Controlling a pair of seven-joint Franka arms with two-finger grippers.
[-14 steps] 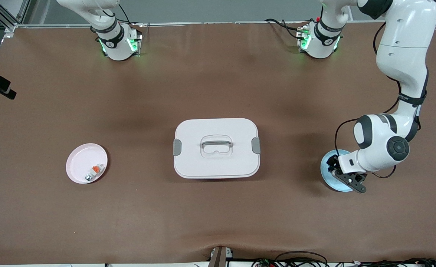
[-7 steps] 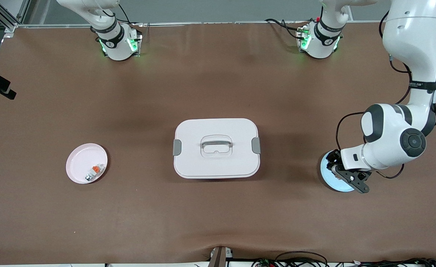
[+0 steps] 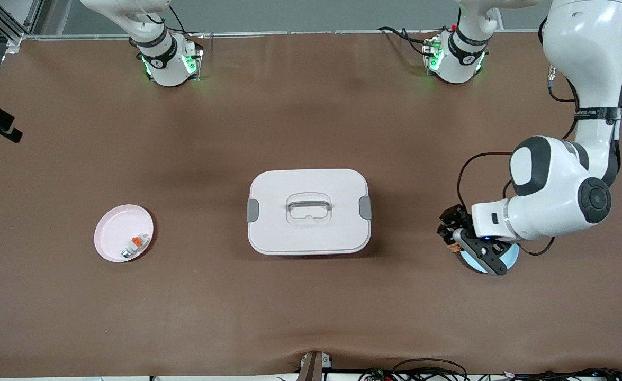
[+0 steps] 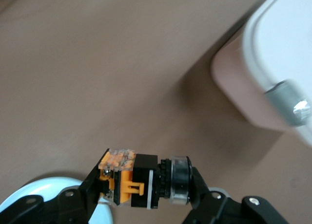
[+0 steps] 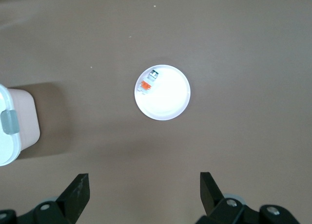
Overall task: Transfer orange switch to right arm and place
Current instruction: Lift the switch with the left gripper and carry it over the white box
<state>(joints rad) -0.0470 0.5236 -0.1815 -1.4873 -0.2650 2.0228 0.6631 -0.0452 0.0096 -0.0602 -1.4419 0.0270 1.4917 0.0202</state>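
Note:
The orange switch (image 4: 127,185), black-bodied with an orange side and a round cap, lies crosswise between the fingers of my left gripper (image 4: 146,184), which is shut on it. In the front view the left gripper (image 3: 451,235) hangs over the edge of the light blue plate (image 3: 506,258), on the side toward the white box, and a bit of the switch (image 3: 454,246) shows under it. My right gripper (image 5: 143,180) stands open and empty, high over the table above the pink plate (image 5: 168,104); the front view shows only its dark fingers, at the far left edge.
A white lidded box (image 3: 308,211) with a handle and grey clasps sits mid-table. The pink plate (image 3: 115,233) toward the right arm's end holds a small whitish-silver piece with an orange tab (image 3: 133,245). Brown mat covers the table.
The left gripper has risen off the blue plate with the switch in it and shifted toward the white box. The right arm has not visibly moved.

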